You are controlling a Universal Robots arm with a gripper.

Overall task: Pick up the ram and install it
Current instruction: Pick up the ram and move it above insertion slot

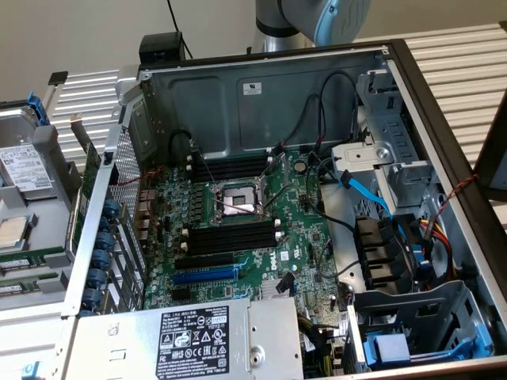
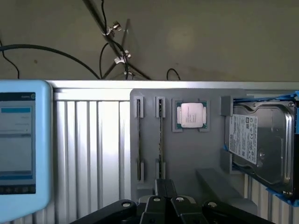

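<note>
Two ram sticks stand on edge in a grey holder tray [image 2: 187, 158]: one ram [image 2: 161, 135] lies straight ahead of my gripper [image 2: 165, 185], the other ram [image 2: 139, 140] beside it. My gripper is shut, holds nothing, and hangs apart from both sticks. In the exterior view the green ram sticks [image 1: 28, 263] lie in the tray at the exterior view's left, outside the open computer case. The motherboard [image 1: 301, 237] has black slots [image 1: 230, 237] on both sides of the processor socket [image 1: 238, 199].
A processor chip [image 2: 190, 114] and a hard drive [image 2: 261, 144] sit in the same tray. A pale blue tablet-like screen [image 2: 18, 144] stands near the tray. Inside the case are a blue slot [image 1: 204, 275], cables, drive cages [image 1: 396, 182] and a power supply [image 1: 194, 340].
</note>
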